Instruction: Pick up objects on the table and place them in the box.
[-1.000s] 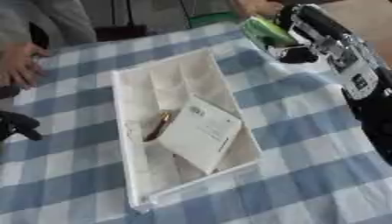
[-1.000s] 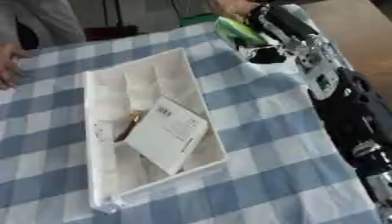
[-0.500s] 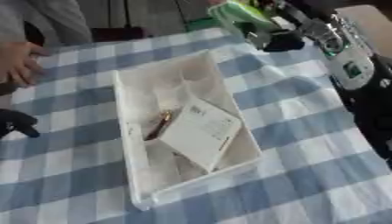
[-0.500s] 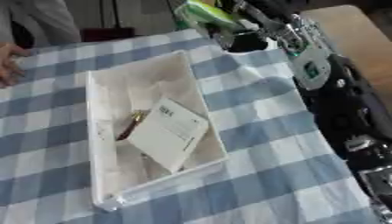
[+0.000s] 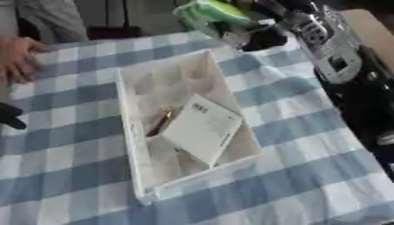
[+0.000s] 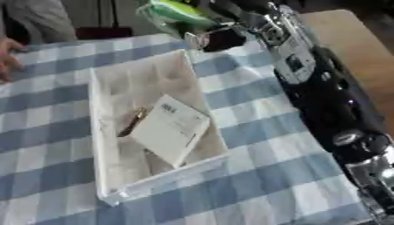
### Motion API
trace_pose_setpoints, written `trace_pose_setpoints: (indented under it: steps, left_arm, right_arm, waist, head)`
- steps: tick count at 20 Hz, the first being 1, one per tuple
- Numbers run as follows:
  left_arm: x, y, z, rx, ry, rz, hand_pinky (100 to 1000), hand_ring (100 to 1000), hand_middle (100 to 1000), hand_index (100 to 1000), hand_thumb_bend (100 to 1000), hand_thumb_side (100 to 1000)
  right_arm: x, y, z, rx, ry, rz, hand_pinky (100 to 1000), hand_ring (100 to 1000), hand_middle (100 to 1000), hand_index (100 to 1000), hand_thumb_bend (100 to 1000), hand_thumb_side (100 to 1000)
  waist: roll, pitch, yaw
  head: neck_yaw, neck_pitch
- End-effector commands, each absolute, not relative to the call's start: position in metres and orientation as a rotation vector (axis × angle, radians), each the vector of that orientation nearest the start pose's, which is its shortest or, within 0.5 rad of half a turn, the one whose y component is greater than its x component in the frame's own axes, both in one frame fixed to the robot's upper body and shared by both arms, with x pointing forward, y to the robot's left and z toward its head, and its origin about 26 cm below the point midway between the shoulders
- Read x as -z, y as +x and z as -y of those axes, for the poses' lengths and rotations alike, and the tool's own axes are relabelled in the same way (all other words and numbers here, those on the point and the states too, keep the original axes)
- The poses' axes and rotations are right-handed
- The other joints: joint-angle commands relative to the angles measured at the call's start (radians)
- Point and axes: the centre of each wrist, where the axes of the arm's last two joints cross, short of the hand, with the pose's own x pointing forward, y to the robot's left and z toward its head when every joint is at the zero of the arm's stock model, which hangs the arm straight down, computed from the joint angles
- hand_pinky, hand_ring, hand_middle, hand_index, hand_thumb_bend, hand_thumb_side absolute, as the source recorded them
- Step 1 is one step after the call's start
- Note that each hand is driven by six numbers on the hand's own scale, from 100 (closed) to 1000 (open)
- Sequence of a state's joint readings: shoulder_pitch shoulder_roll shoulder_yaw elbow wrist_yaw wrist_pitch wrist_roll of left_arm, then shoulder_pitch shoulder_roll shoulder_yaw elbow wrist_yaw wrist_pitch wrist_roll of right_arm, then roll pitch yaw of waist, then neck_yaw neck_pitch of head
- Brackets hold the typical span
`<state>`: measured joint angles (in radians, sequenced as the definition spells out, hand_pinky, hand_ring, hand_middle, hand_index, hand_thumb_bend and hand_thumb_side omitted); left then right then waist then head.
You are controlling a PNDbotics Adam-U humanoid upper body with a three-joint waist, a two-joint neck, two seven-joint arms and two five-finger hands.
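Note:
A white box (image 5: 132, 145) lies on the blue checked table. Inside it rest a white booklet (image 5: 202, 128) and a small brown thing (image 5: 160, 122). My right hand (image 5: 258, 34) comes in from the upper right and is shut on a green and white object (image 5: 215, 13), held in the air just beyond the box's far right corner. Only a dark bit of my left hand (image 5: 9, 117) shows at the left edge; its state is unclear.
A person's bare hand (image 5: 17, 56) rests on the table at the far left. A brown wooden surface (image 6: 354, 48) lies beyond the cloth on the right. My black right arm (image 6: 323, 101) runs along the right side.
My right hand has carried the green and white object leftward and up, toward the box's far corner. The box and its contents have not moved.

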<state>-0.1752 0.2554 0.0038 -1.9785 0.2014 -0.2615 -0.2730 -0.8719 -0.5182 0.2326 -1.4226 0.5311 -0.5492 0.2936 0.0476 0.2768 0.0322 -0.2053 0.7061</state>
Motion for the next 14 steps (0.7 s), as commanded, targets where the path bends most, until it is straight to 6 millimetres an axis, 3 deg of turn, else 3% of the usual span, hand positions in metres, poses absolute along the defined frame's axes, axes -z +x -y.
trace_pose_setpoints:
  steps: [1, 8, 14]
  left_arm:
    - [-0.166, 0.287, -0.267, 0.509, -0.221, 2.386, 532, 620, 819, 928, 252, 883]
    - [-0.166, 0.288, -0.266, 0.509, -0.23, 2.394, 532, 620, 819, 928, 246, 887]
    - [-0.165, 0.288, -0.264, 0.511, -0.233, 2.395, 531, 619, 819, 929, 246, 890]
  right_arm:
    - [-0.276, 0.419, 0.221, 2.0, 0.688, -2.562, 596, 580, 492, 542, 100, 100]
    - [-0.245, 0.431, 0.21, 2.166, 0.622, -2.468, 600, 590, 498, 549, 100, 100]
    - [-0.229, 0.435, 0.203, 2.226, 0.573, -2.421, 605, 596, 513, 565, 100, 100]
  waist:
    - [-0.001, -0.025, 0.0]
    - [0.019, -0.019, -0.008]
    - [0.028, -0.014, -0.017]
  head:
    - [-0.005, 0.014]
    - [0.003, 0.017]
    - [0.013, 0.022]
